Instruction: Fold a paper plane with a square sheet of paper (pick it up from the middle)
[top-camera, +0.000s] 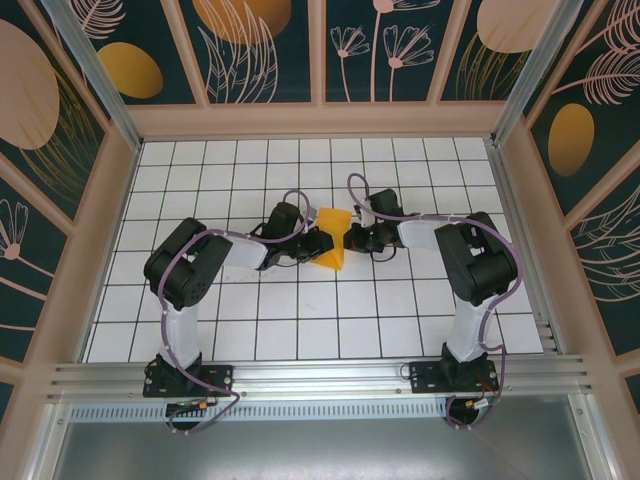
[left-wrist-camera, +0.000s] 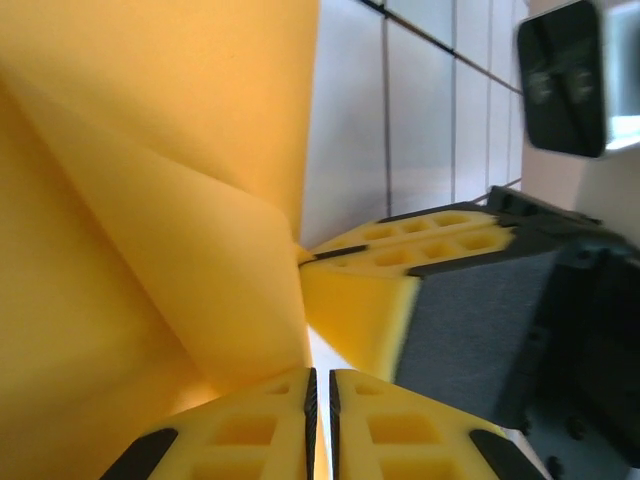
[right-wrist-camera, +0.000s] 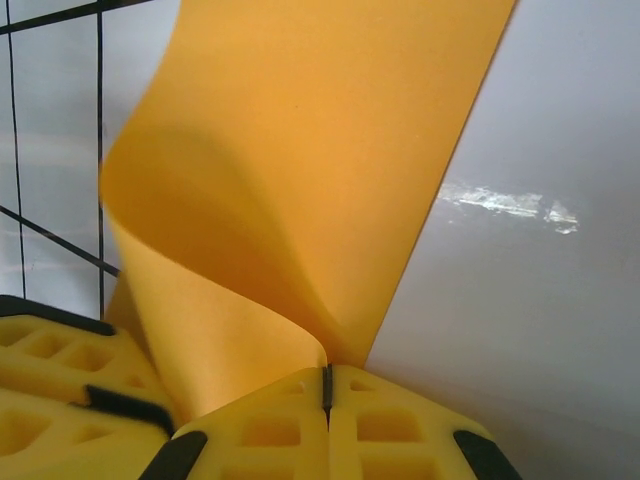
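Left gripper (top-camera: 308, 242): jaws slightly open at the paper.
Paper (top-camera: 333, 238): mid-table, curled between both grippers (one crease showed).
Right gripper (top-camera: 353, 238): jaws fully pinched on the paper.
Risk: pulling apart could shift it; closing in could crumple it.
Room: table (top-camera: 400, 320) edges were well apart from the paper.

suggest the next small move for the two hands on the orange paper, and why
Probably ease both hands down toward the table to flatten the bend: the left hand is slightly open and the right hand is shut on the square sheet of paper, which curls softly between them.
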